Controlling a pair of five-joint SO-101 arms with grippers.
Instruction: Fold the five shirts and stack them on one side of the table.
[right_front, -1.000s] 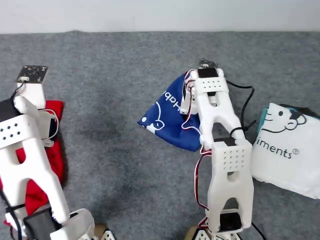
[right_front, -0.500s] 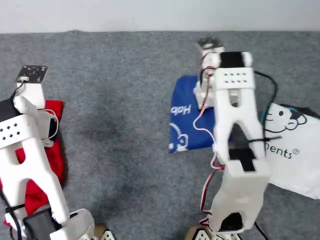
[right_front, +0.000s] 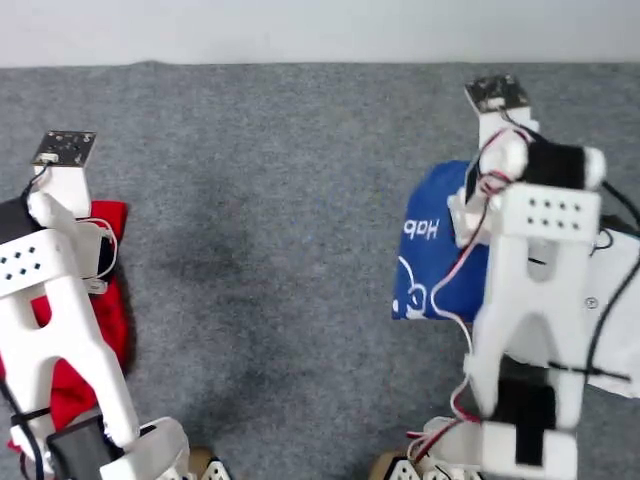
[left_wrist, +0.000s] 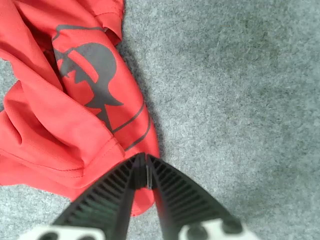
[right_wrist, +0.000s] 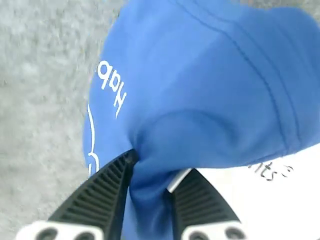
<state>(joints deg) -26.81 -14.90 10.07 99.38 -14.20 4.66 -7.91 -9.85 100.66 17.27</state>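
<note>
At right centre of the high view, the blue shirt (right_front: 430, 260) hangs from my right gripper beside the white shirt (right_front: 625, 300); the red shirt (right_front: 112, 300) lies far left. Left wrist: my left gripper (left_wrist: 141, 169) is clenched empty over the red shirt. Right wrist: my right gripper (right_wrist: 152, 167) pinches a blue fold. It is light, limp cloth, better held by its corners, I judge.

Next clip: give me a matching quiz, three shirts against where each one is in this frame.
1. red shirt
2. blue shirt
3. white shirt

A. pinched in the right pincer
B. folded on the pile at the table's right side
C. crumpled beside the shut left pincer

Pairs: 1-C, 2-A, 3-B.
</note>
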